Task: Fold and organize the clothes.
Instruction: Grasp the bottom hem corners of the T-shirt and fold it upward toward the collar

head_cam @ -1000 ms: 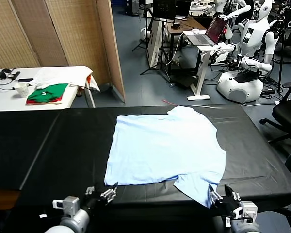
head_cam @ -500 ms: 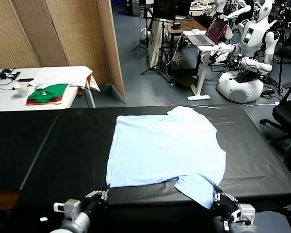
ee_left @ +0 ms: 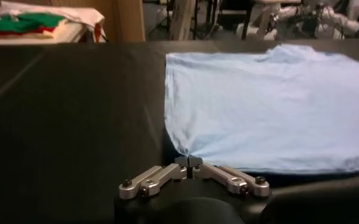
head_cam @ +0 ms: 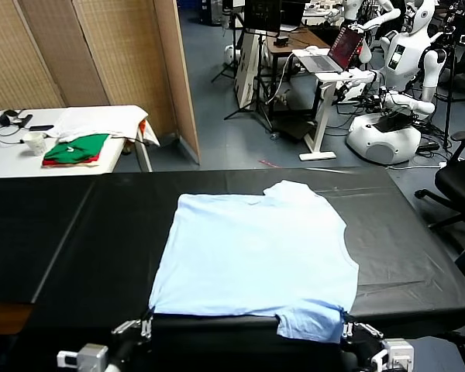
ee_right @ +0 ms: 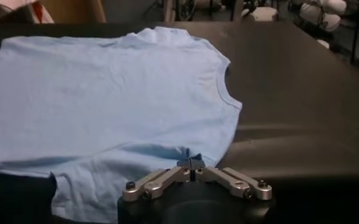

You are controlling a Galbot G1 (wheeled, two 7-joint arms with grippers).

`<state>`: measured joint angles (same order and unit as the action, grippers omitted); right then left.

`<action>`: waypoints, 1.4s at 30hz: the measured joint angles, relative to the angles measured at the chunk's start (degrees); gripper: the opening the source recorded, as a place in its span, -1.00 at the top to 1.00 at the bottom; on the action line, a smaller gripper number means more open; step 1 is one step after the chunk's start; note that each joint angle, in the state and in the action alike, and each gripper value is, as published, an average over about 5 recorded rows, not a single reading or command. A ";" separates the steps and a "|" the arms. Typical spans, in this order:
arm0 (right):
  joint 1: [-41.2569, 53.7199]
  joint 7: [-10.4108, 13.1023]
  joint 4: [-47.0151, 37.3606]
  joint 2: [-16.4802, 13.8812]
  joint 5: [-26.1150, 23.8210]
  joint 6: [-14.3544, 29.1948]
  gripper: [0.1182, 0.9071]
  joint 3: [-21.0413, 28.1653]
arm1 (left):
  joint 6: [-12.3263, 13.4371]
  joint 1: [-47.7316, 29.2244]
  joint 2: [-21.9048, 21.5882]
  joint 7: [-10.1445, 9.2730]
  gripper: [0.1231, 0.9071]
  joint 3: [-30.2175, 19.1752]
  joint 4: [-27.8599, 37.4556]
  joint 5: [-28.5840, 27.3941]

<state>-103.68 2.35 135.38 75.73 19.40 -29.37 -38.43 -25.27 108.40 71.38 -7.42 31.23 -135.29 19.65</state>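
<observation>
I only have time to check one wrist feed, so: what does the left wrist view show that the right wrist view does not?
Only the left wrist view shows the left gripper shut on the near left corner of the T-shirt, plus the green and red folded garments on the far white table. Only the right wrist view shows the right gripper shut on the T-shirt's near right edge, beside the armhole. Both share the pale blue shirt lying flat on the black table, and other robots in the background.
</observation>
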 joint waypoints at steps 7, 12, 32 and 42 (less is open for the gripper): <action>6.25 -0.80 -5.40 -1.83 0.30 4.47 0.94 0.58 | 4.07 -5.11 2.44 1.33 0.93 -1.40 2.96 0.23; 12.06 -0.68 -10.95 -3.13 0.71 5.73 0.94 1.87 | 5.36 -10.79 3.34 1.76 0.93 -1.85 6.17 0.12; 30.76 1.47 -27.78 -4.58 -2.58 5.74 0.94 8.32 | 6.47 -25.36 2.02 1.26 0.93 -4.84 17.55 -0.85; 31.48 -0.41 -29.60 -4.06 -0.09 4.38 0.79 8.05 | 6.33 -30.76 1.90 1.25 0.93 -7.04 23.20 -1.02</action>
<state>-72.20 1.94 105.78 71.67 19.31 -24.99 -30.38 -18.94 77.64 73.28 -6.16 24.19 -112.09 18.63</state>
